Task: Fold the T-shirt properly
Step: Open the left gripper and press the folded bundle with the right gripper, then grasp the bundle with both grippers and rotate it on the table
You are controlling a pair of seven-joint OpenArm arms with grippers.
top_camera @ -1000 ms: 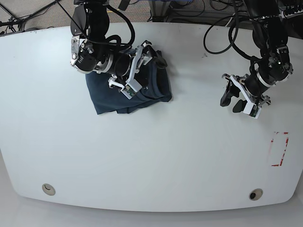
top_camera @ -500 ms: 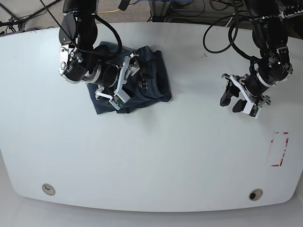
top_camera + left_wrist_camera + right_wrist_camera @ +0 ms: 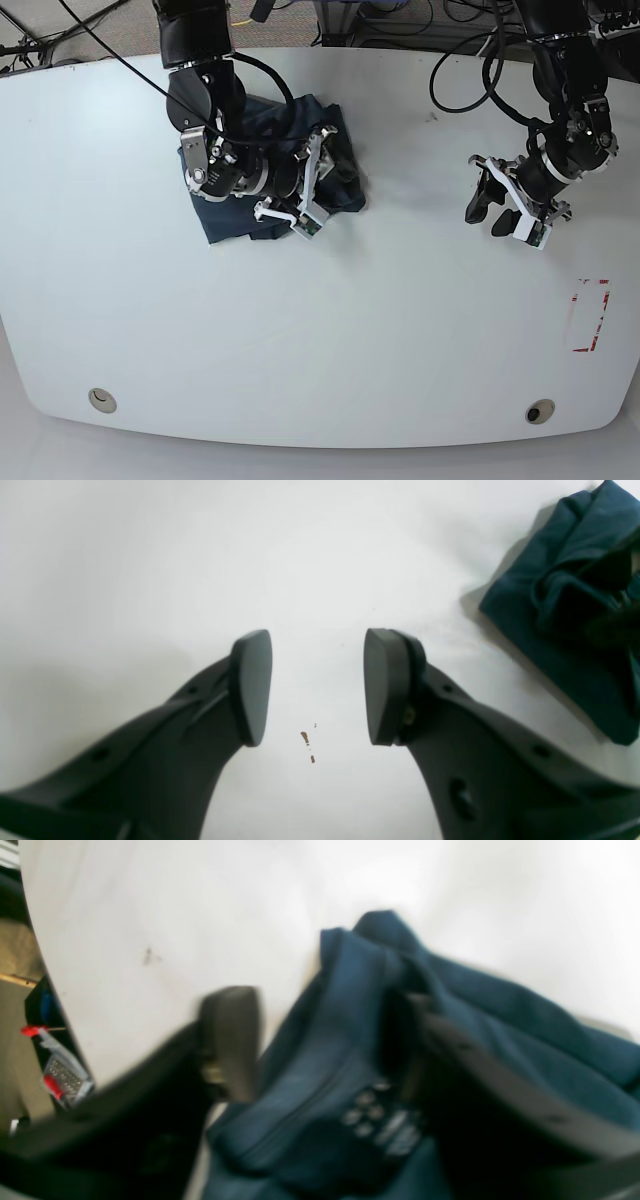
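Note:
The dark navy T-shirt (image 3: 228, 218) lies bunched in a rough fold at the table's back left. My right gripper (image 3: 338, 170) sits over the shirt's right edge. The blurred right wrist view shows that gripper (image 3: 325, 1045) open, with a raised fold of the T-shirt (image 3: 320, 1060) between its fingers and one finger (image 3: 232, 1040) over bare table. My left gripper (image 3: 487, 205) hovers open over bare table far to the right, holding nothing. In the left wrist view the gripper (image 3: 315, 685) faces white table, with the T-shirt (image 3: 565, 630) at upper right.
A red tape mark (image 3: 590, 315) sits near the table's right edge. Two round holes (image 3: 102, 400) (image 3: 540, 411) lie along the front edge. Cables hang behind the table (image 3: 400, 330). Small brown specks (image 3: 306, 740) dot the surface under my left gripper.
My right arm has swung its gripper from the shirt's left-middle across to its right edge, and the cloth there has bunched. The left arm has not moved.

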